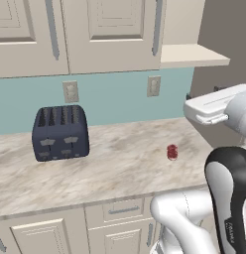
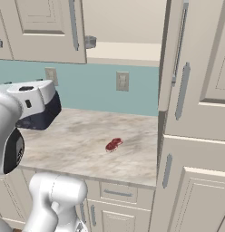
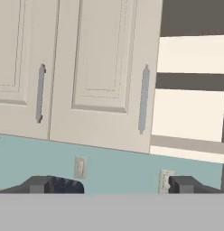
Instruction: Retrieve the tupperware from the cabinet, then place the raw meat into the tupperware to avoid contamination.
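Note:
The raw meat [image 1: 172, 152] [image 2: 114, 144] is a tiny red chunk lying on the marble counter [image 1: 115, 163], right of the middle. The beige wall cabinet [image 3: 105, 67] hangs above. Its two left doors are closed, and the compartment at the right stands open, showing a beige shelf [image 3: 190, 113] [image 1: 194, 54] [image 2: 123, 50] with a grey container on it. Its open door [image 2: 171, 54] is seen edge-on. The tupperware is partly in view at the shelf's left end. My gripper [image 3: 118, 186] is open and empty, held in the air facing the cabinet doors. The hand's white body [image 1: 214, 105] floats high above the counter's right end.
A dark blue toaster [image 1: 60, 133] [image 2: 44, 118] stands at the counter's left against the teal wall. Two wall outlets [image 1: 70, 91] [image 1: 153, 85] sit above the counter. A tall beige unit [image 2: 196, 172] bounds the counter on the right. Drawer fronts [image 1: 122, 211] run below the edge.

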